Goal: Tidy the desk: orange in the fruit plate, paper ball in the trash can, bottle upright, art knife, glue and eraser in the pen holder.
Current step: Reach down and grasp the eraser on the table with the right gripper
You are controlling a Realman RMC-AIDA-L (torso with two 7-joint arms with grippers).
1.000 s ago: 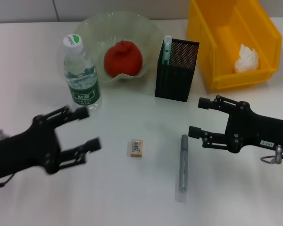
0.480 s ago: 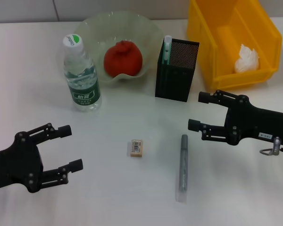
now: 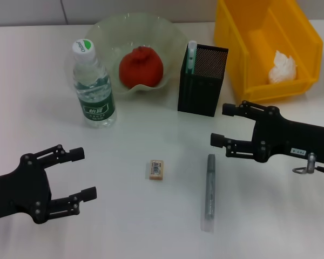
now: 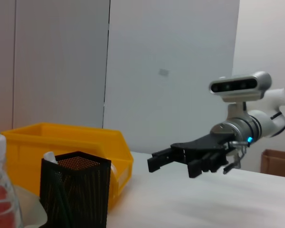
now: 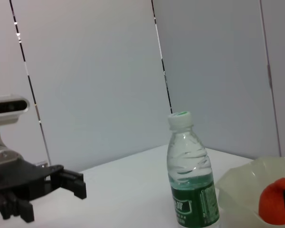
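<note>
Yellow trash can (image 3: 259, 48), just beyond the right gripper (image 3: 222, 125), paper ball (image 3: 282, 67) inside. Green glass fruit plate (image 3: 110, 32), far from both grippers, holds orange (image 3: 141, 67). Black pen holder (image 3: 202, 81), beside right gripper's fingertips. Bottle (image 3: 93, 86), upright, beyond left gripper (image 3: 82, 174). Grey art knife (image 3: 210, 187), below right gripper. Eraser (image 3: 156, 169), between grippers. Both grippers wide, holding nothing.
</note>
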